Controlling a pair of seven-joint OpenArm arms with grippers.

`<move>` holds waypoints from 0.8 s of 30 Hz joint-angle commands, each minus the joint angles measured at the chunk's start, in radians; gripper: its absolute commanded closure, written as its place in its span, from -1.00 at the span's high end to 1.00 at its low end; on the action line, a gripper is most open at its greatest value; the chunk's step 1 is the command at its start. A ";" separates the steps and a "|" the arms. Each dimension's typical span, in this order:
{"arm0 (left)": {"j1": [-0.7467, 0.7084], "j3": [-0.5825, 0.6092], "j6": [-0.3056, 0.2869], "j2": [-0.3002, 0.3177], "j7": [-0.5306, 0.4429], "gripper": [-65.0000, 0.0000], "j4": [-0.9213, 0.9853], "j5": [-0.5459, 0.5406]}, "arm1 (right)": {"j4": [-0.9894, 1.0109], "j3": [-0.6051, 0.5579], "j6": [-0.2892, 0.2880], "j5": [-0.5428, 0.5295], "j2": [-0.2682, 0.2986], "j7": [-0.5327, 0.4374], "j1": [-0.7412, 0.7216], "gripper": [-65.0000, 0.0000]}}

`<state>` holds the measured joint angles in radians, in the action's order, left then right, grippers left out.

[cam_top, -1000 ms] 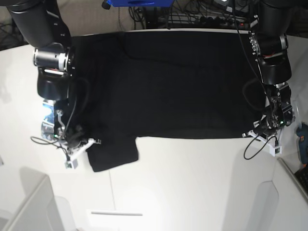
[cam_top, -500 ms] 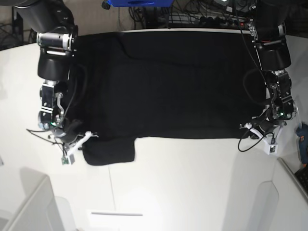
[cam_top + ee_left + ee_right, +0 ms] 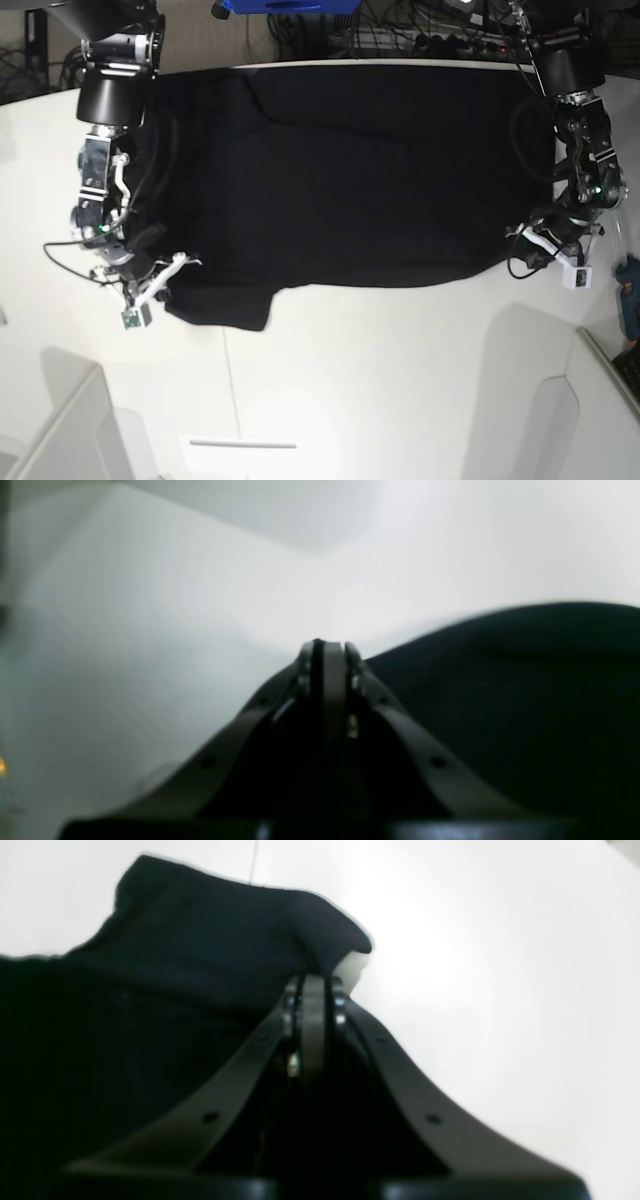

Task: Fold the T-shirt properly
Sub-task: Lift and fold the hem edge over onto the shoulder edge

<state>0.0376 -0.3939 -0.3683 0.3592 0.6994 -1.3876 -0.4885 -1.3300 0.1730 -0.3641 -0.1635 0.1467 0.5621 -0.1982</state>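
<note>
We see the T-shirt (image 3: 350,170) spread plain black side up across the far half of the white table (image 3: 400,380), reaching nearly from one arm to the other, with one sleeve (image 3: 225,305) hanging toward the near edge on the base view's left. Our right gripper (image 3: 165,283) sits low at that sleeve's outer corner; in the right wrist view its jaws are pressed together and the black cloth (image 3: 210,940) bunches up right against the fingertips (image 3: 312,985), a fold of it lifted off the table, so we read them as clamped on the T-shirt's edge. Our left gripper (image 3: 528,243) sits at the opposite lower corner of the cloth, on the base view's right. In the left wrist view its jaws are likewise together, with the dark fabric (image 3: 500,690) swelling up just beside the fingertips (image 3: 325,652); the picture is blurred, yet the cloth appears pinched there too. A blue object (image 3: 630,290) lies at the table's edge beyond the left arm, and cables (image 3: 400,35) run behind the table.
</note>
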 commanded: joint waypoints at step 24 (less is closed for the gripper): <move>-0.321 -0.132 -0.031 0.036 -0.025 -1.00 -0.315 -0.117 | -0.366 0.043 0.053 -0.009 0.001 -0.023 0.245 -1.00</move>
<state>-0.2867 -0.5163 -0.3962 0.3748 0.6979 -1.6829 -0.5926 -1.6764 0.2085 -0.3141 -0.1738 0.1360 0.5655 0.0643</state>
